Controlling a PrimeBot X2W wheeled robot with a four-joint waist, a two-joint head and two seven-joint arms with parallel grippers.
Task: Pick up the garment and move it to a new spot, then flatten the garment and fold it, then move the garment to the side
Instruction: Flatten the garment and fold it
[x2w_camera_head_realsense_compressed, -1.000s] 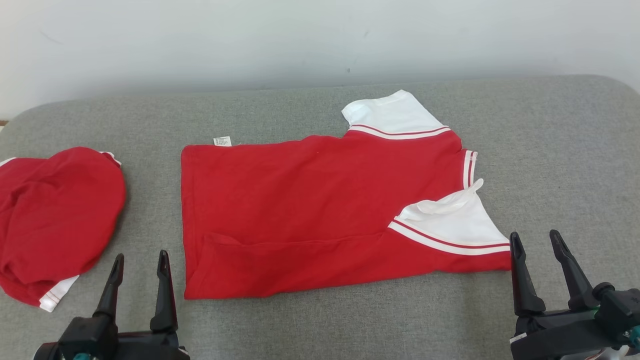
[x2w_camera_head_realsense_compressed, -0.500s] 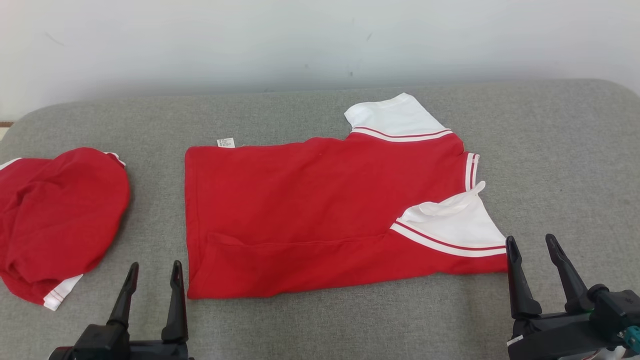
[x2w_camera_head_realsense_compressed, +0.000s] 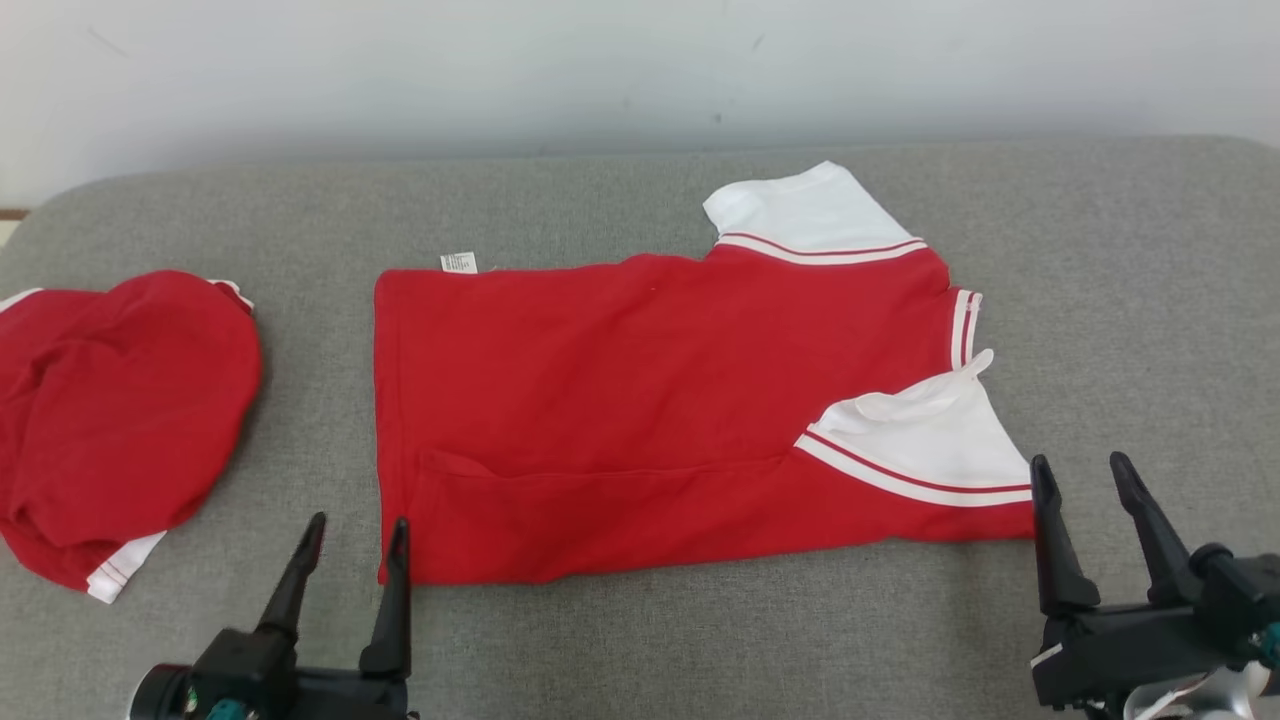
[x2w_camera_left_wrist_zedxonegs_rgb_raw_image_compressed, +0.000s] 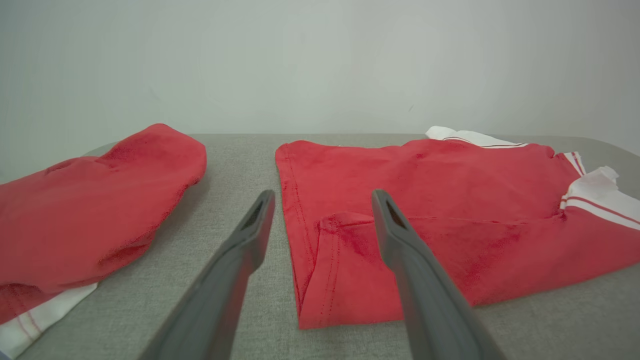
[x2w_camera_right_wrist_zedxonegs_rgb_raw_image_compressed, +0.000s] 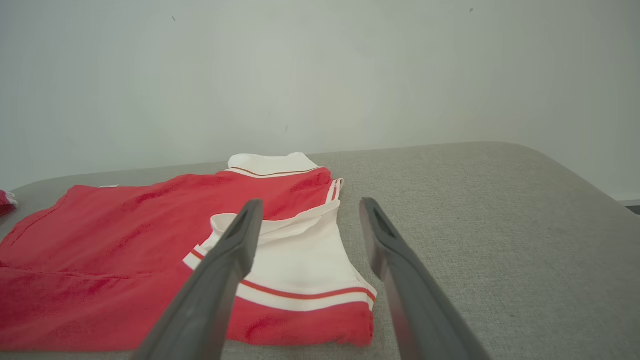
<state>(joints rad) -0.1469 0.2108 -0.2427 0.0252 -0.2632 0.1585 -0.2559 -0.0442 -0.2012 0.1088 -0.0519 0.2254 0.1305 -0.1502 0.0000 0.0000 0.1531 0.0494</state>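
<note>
Left jaws: spread wide on the left gripper (x2w_camera_head_realsense_compressed: 359, 523), gripping nothing; low at the near left, right finger just at the near left corner of the garment (x2w_camera_head_realsense_compressed: 640, 400); touching or hovering, impossible to call.
Left wrist view: left gripper (x2w_camera_left_wrist_zedxonegs_rgb_raw_image_compressed: 323, 194) splayed wide, that folded red corner lying in the gap as seen along the fingers.
Right jaws: equally wide on the right gripper (x2w_camera_head_realsense_compressed: 1080, 462), empty as well; low at the near right, left finger just beside the hem corner of the near sleeve (x2w_camera_head_realsense_compressed: 930, 440).
Right wrist view: right gripper (x2w_camera_right_wrist_zedxonegs_rgb_raw_image_compressed: 311, 202) wide open, white sleeve cloth showing between the fingers, not pinched.
Wall: pale and plain (x2w_camera_head_realsense_compressed: 500, 70), running behind the whole scene.
Grey cushion: big padded fabric surface (x2w_camera_head_realsense_compressed: 700, 640) with rounded far corners, carrying both pieces of clothing.
Garment: red shirt laid out flat across the middle of the cushion, bottom hem to the left, neck end to the right; near long edge turned over into a folded flap (x2w_camera_head_realsense_compressed: 600, 520).
Second shirt: red bundle (x2w_camera_head_realsense_compressed: 110, 420), crumpled in a heap at the far left, well apart from the garment, a white striped cuff poking out underneath.
Far sleeve: white with a red stripe (x2w_camera_head_realsense_compressed: 800, 210), sticking out toward the wall.
Collar: white and red striped edge (x2w_camera_head_realsense_compressed: 963, 325) at the right end, between the two sleeves.
Care tag: tiny white label (x2w_camera_head_realsense_compressed: 458, 262) peeking out at the far left corner.
</note>
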